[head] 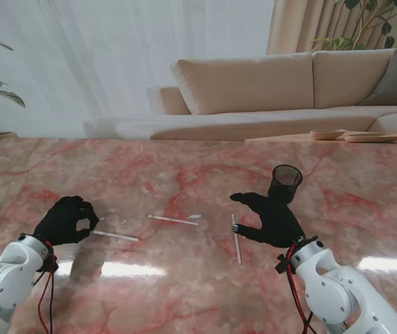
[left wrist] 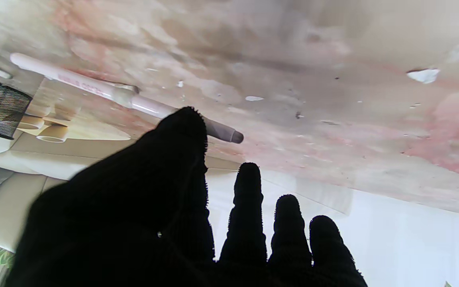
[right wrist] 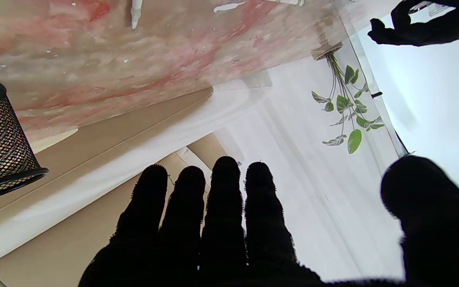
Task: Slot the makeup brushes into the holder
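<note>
A black mesh holder (head: 285,183) stands upright and open-topped on the right half of the table, farther from me than the brushes, with nothing visible inside it. There are three slim pale makeup brushes: the left brush (head: 115,236) is held in my left hand above the table, angled slightly; the middle brush (head: 173,220) lies almost crosswise near the table's centre, a small white piece just beyond its right end. The right brush (head: 236,238) lies lengthwise, near-to-far, left of the holder and nearer to me.
</note>
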You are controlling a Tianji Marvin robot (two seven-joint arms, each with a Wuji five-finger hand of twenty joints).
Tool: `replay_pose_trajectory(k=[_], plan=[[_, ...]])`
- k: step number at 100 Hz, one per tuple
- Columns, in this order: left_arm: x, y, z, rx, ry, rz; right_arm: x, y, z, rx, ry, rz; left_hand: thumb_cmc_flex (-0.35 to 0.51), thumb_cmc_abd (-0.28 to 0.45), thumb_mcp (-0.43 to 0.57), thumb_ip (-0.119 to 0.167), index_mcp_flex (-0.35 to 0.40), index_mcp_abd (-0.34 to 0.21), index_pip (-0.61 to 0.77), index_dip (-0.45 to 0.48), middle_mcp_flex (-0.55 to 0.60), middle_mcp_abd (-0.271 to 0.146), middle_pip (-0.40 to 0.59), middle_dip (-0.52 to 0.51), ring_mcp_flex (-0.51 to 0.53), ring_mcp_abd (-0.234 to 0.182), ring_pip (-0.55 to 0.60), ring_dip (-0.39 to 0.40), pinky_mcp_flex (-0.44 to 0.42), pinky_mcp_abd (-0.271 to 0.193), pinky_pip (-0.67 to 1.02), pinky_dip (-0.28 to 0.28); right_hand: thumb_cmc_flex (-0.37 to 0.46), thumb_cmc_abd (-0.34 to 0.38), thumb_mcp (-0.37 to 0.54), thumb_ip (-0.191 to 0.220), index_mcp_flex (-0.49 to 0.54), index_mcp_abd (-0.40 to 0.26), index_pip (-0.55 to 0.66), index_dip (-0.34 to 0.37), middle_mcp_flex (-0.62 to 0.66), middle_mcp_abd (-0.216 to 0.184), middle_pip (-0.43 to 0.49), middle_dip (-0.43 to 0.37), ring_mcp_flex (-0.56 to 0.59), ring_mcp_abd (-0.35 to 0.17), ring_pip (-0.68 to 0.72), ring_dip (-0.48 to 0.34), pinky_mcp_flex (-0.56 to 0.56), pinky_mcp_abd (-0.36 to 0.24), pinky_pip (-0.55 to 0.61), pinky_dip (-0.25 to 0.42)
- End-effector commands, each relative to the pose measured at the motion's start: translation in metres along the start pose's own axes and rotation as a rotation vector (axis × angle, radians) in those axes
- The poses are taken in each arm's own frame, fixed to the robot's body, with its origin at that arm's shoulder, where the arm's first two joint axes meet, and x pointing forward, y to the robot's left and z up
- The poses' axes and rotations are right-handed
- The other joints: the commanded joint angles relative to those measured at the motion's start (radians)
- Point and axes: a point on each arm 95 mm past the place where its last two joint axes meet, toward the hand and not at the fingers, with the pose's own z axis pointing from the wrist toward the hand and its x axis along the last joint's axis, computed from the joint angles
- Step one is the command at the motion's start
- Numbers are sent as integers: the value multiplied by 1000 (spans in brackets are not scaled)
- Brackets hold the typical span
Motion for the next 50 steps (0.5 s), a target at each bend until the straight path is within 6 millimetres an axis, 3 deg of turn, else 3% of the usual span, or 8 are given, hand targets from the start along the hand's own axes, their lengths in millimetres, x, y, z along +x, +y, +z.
replay_pose_trajectory(k=[1, 13, 36, 50], plan=[[11, -4, 5, 7, 28, -4, 0, -4, -1, 27, -12, -5, 13, 45, -24, -10, 74, -69, 97, 41, 18, 5, 5, 15, -10, 19, 27, 13, -6, -21, -1, 14, 25, -32, -9, -58, 22, -16, 6, -3, 19, -17, 0, 8, 29, -32, 7, 15, 9, -38, 7, 17], [20, -6, 12, 7, 49, -11, 2, -2, 2, 34, -23, -30, 13, 43, -21, -11, 75, -69, 99, 43, 18, 6, 5, 15, -9, 19, 29, 12, -7, -21, -1, 17, 71, -98, -3, -92, 47, -19, 23, -1, 52, -19, 9, 6, 72, -31, 20, 23, 36, -36, 42, 32], [37, -8, 26, -7, 84, -28, 13, 3, 13, 12, -48, -114, 12, 41, -19, -12, 73, -69, 100, 43, 16, 7, 2, 15, -11, 19, 29, 10, -7, -20, -1, 19, 204, -299, -18, -138, 168, -39, 124, 16, 202, -21, 60, 11, 243, -11, 75, 51, 149, -11, 173, 65], [45, -8, 32, -16, 103, -34, 21, 5, 22, -4, -69, -137, 13, 40, -17, -12, 74, -69, 102, 43, 20, 7, 4, 16, -8, 20, 30, 9, -7, -19, -2, 19, 281, -296, -69, -163, 270, -61, 202, 1, 324, -16, 88, 9, 369, 7, 112, 67, 238, 19, 291, 71]])
